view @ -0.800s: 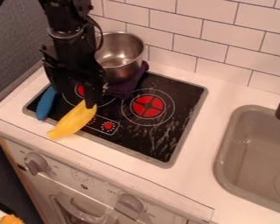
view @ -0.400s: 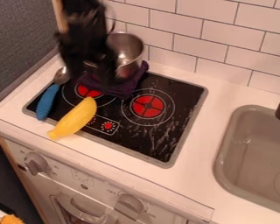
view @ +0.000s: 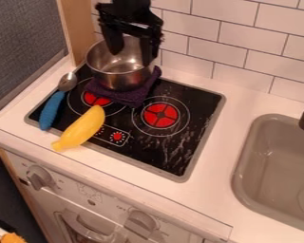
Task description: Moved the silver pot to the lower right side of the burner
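One white table [view: 219, 147] carries everything, with a black stove [view: 199, 107] set in its left part and a grey sink [view: 240, 163] at its right. The gripper [view: 130, 58] hangs over the pot near the stove's back left corner, its fingers spread apart, one above the pot's opening and the other at the right side of its rim. The silver pot [view: 121, 78] stands upright on a purple cloth [view: 132, 98] in the back left part of the stove. The cloth is bunched around its base and partly covers the left burner [view: 95, 98]; the right burner [view: 160, 115] is bare, to the right of the cloth. A yellow toy [view: 82, 128] lies aslant over the stove's front edge, near the front left corner. Beside it, a blue-handled spoon [view: 51, 110] lies along the stove's left edge, its bowl towards the back.
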You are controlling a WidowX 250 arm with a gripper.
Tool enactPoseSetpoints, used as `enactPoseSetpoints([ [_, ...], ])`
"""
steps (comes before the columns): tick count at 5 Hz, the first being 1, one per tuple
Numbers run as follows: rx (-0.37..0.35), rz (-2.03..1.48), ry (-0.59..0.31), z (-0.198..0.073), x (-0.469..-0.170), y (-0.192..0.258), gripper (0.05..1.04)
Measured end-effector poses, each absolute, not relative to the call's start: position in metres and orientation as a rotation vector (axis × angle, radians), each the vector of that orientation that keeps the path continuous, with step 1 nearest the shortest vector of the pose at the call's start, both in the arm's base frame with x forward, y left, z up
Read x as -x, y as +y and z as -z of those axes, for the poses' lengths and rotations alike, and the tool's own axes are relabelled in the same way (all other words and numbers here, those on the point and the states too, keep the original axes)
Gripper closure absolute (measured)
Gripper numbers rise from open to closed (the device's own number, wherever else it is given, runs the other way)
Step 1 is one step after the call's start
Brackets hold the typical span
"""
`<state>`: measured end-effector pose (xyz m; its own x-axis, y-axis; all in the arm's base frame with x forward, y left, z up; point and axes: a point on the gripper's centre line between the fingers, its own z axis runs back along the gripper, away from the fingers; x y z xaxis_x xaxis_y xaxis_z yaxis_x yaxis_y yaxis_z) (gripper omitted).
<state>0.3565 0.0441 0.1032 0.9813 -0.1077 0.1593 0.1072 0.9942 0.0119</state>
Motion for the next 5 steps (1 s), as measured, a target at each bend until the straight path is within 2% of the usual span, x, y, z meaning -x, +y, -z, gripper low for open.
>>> enactPoseSetpoints([
  [1, -0.012, 0.102, -0.099, -0.075, -0.374, 0.047, 0.083],
  [2, -0.014, 0.101, -0.030, -0.047, -0.375, 0.049, 0.083],
  [3, -0.001, 0.100, -0.006, -0.037, -0.374, 0.048, 0.144],
  [5, 0.012, 0.118, -0.024, -0.038, -0.373, 0.046, 0.718],
])
